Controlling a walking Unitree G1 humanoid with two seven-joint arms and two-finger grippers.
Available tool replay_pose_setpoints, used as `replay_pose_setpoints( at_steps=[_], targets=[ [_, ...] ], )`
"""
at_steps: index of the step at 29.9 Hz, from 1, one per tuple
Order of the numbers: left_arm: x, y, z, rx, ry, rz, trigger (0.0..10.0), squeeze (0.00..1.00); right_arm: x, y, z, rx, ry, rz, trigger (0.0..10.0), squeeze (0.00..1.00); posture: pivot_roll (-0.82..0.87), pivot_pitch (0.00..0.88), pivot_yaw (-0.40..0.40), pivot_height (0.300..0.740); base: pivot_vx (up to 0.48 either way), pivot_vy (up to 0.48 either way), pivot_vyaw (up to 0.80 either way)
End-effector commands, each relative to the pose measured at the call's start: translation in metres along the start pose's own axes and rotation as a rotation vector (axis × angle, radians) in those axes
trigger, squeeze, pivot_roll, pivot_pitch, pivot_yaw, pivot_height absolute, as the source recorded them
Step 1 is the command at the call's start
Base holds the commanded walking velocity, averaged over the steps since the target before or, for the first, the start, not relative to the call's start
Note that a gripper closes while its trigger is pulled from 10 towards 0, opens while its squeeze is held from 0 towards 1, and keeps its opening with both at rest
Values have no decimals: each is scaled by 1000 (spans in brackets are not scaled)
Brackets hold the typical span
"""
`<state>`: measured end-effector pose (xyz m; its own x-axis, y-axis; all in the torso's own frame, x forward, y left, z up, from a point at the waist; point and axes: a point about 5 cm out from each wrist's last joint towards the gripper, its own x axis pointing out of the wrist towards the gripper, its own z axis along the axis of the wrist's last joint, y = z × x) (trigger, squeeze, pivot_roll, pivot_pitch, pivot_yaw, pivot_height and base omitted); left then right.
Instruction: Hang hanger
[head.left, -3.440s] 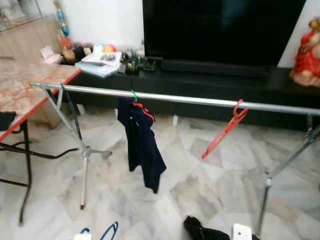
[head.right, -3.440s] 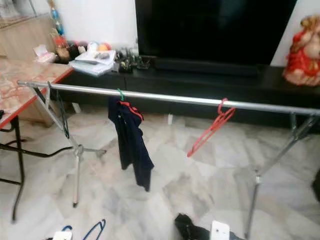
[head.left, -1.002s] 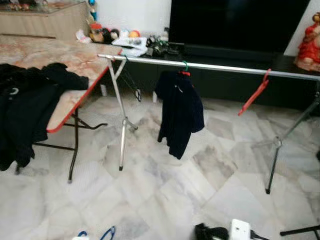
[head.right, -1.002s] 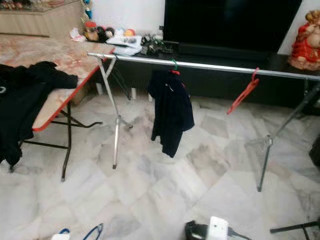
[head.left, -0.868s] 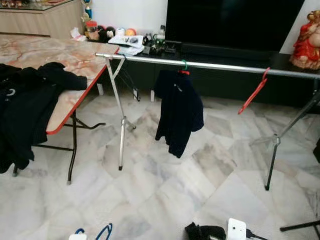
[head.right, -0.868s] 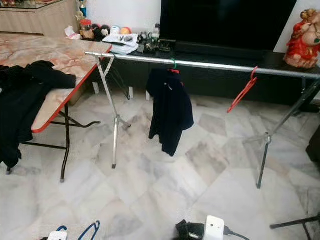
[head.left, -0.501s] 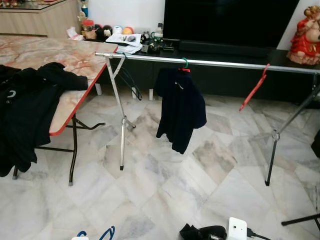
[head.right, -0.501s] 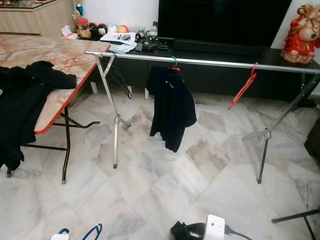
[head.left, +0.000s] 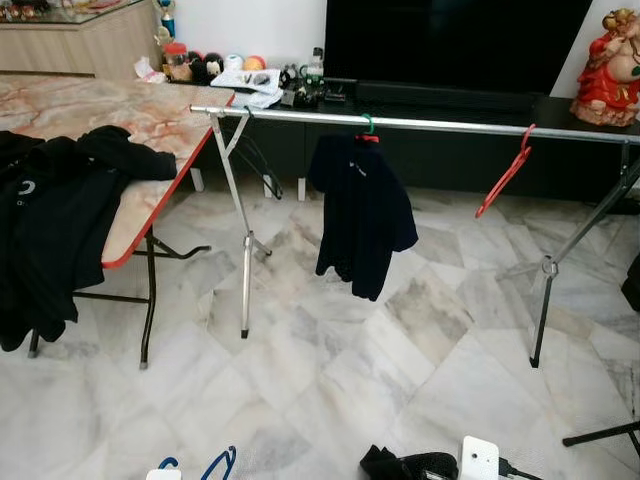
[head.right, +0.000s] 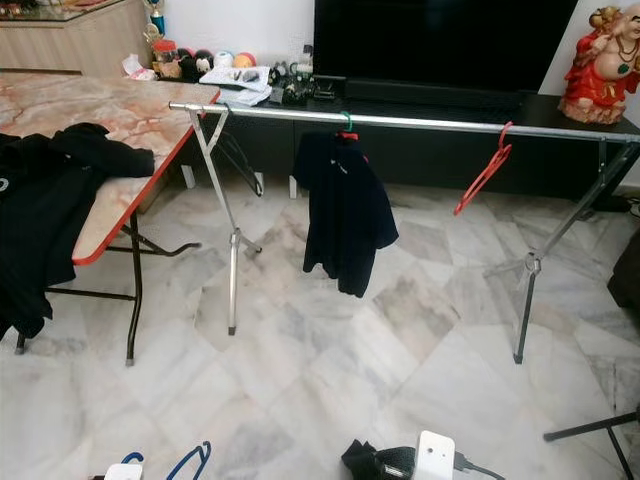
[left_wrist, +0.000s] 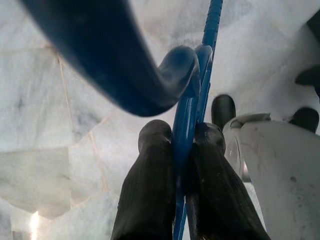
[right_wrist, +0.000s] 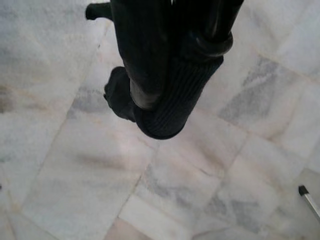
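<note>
Left gripper (left_wrist: 182, 150) clamped on blue hanger (left_wrist: 192, 100) low above the floor, right gripper (right_wrist: 165, 100) closed on dark cloth (right_wrist: 165, 112); advisable to lift the hook over the rail (head.left: 450, 127) into the bare stretch between hung garment (head.left: 362, 215) and red hanger (head.left: 505, 180).

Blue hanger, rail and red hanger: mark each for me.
blue hanger (left_wrist: 186, 127), left wrist view, shaft pinched between the fingers
rail (head.left: 450, 126), left eye view, bare middle stretch
red hanger (head.left: 503, 183), left eye view, sloping arm
</note>
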<state>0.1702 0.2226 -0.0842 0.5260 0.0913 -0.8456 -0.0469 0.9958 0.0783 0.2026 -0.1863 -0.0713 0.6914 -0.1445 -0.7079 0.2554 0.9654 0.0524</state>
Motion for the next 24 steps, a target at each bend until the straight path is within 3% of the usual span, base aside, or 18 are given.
replay_pose_setpoints(
  at_steps=[1, 8, 24],
  targets=[
    [-1, 2, -5, 16, 11, 3, 10000, 0, 0, -1, 0, 5, -3, -7, 10000, 0, 95, 10, 12, 740, -285, 0, 0],
    [-1, 3, -6, 21, 11, 4, 10000, 0, 0, 0, 0, 6, -4, -7, 10000, 0, 95, 6, 15, 740, -282, 0, 0],
    [-2, 3, -2, -19, -50, 4, 10000, 0, 3, 0, 12, 26, -41, -16, 10000, 0, 100, 17, 14, 740, 0, 0, 0]
  ],
)
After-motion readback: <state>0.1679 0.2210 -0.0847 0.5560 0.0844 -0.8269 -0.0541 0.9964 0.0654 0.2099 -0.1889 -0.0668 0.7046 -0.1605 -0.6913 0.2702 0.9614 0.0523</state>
